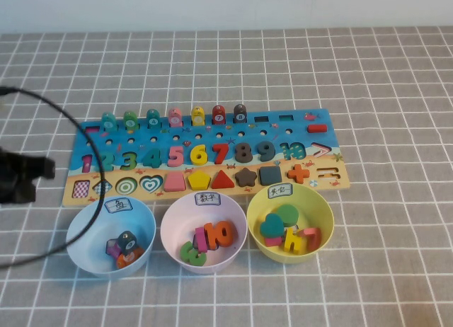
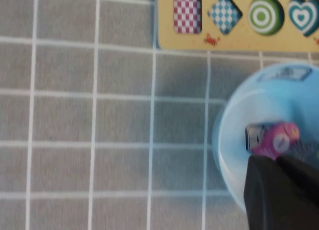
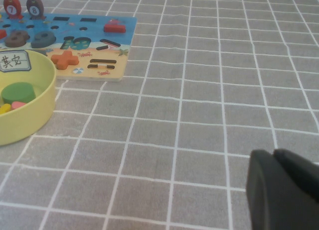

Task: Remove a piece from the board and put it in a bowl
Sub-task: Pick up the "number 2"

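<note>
The grey, white-gridded cloth surface [image 1: 396, 270] carries everything. Across its middle lies the long wooden puzzle board [image 1: 205, 157] with a blue top and sandy lower strip, its numerals in a row. Nearer than the board stand three round plastic bowls: a pale blue bowl [image 1: 79, 236] at left, the pale pink-lilac bowl [image 1: 174, 215] in the middle, already holding a few numerals, and a yellow bowl [image 1: 322, 207] at right. The small flat teal wooden numeral "2" [image 1: 106, 161] sits seated in the board, near its left end.

The left end effector [image 1: 39, 170] hovers at the left edge, just left of the board; its fingers are together. The right end effector [image 3: 284, 190] hangs over bare surface right of the yellow bowl; its fingers look together.

Judging by this, the approach is in hand: the next move calls for the left arm to travel right over the "2" and descend with fingers parted.
</note>
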